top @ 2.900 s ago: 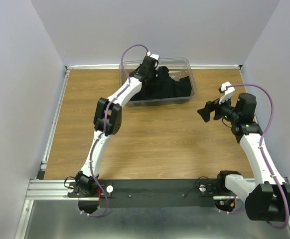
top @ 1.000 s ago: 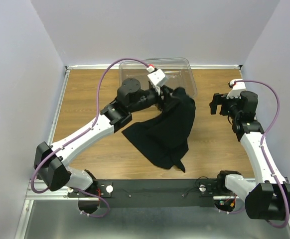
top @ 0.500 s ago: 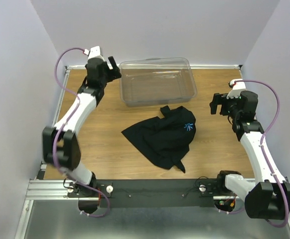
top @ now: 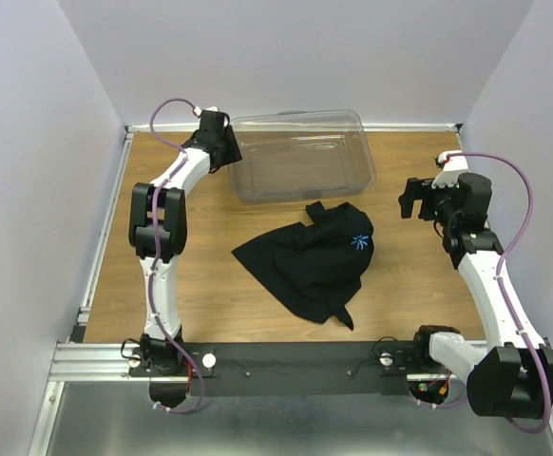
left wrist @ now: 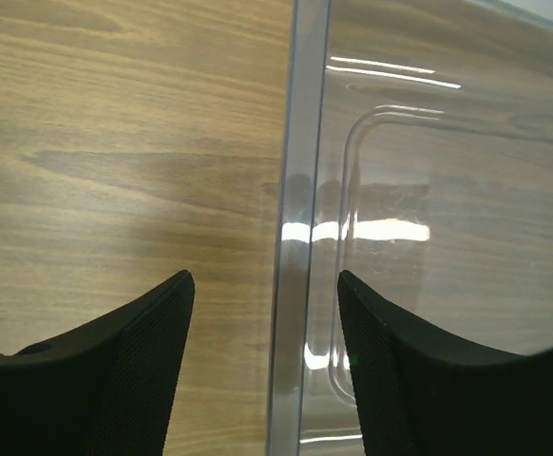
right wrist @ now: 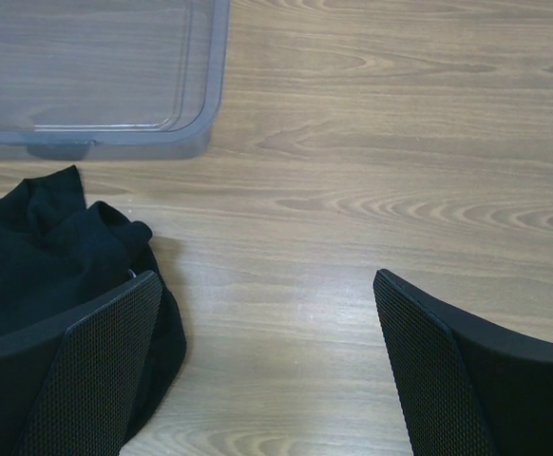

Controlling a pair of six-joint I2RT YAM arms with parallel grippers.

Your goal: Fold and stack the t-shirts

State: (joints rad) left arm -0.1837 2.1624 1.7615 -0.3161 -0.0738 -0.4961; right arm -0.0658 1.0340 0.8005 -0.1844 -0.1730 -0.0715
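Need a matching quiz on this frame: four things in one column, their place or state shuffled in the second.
1 t-shirt
2 clear bin
3 left gripper
4 right gripper

A open, at the bin's left rim
B empty, far side of the table
C crumpled on the table
D open, off to the right of the t-shirt

Pairs: 1-C, 2-B, 3-A, 4-D
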